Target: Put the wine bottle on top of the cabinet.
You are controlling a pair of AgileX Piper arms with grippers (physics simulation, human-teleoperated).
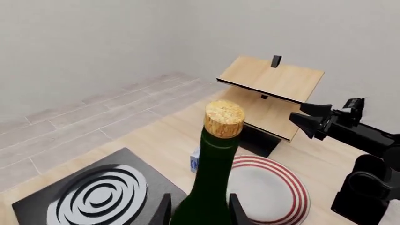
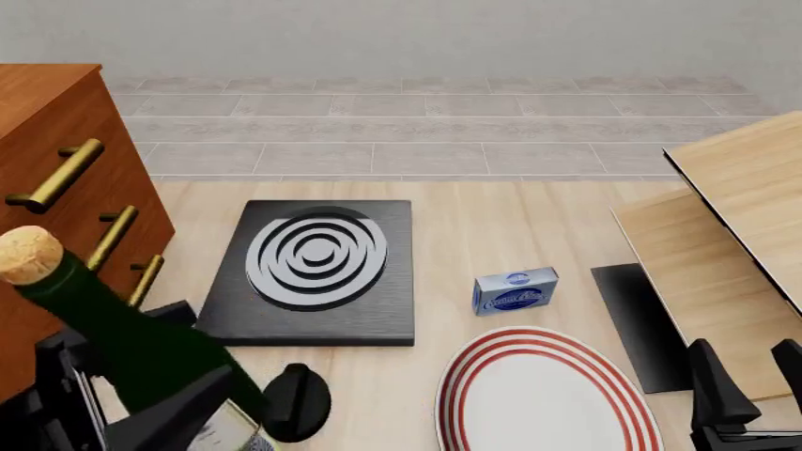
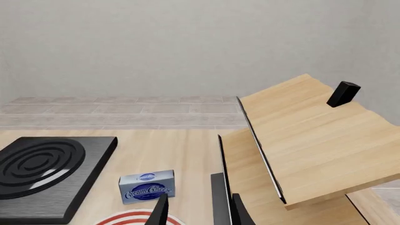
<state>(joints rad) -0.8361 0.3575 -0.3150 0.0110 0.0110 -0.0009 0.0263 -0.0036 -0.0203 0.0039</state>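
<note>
The wine bottle (image 2: 119, 334) is dark green with a tan cork and leans toward the left in the front view. Its cork sits just before the drawer front of the cabinet (image 2: 51, 160), about level with the lowest brass handles. My left gripper (image 2: 138, 399) is shut on the bottle's body at the near left. In the left wrist view the bottle (image 1: 211, 183) rises between the two fingers (image 1: 164, 210). My right gripper (image 2: 748, 381) stands open and holds nothing at the near right, beside the rack. The cabinet's top is mostly out of view.
A black mat with grey rings (image 2: 319, 268) lies mid-table. A squat black knob (image 2: 296, 399) sits near the bottle's base. A small blue box (image 2: 516, 291) and a red-striped white plate (image 2: 546, 399) lie to the right. A pale wooden slanted rack (image 2: 733, 225) fills the right side.
</note>
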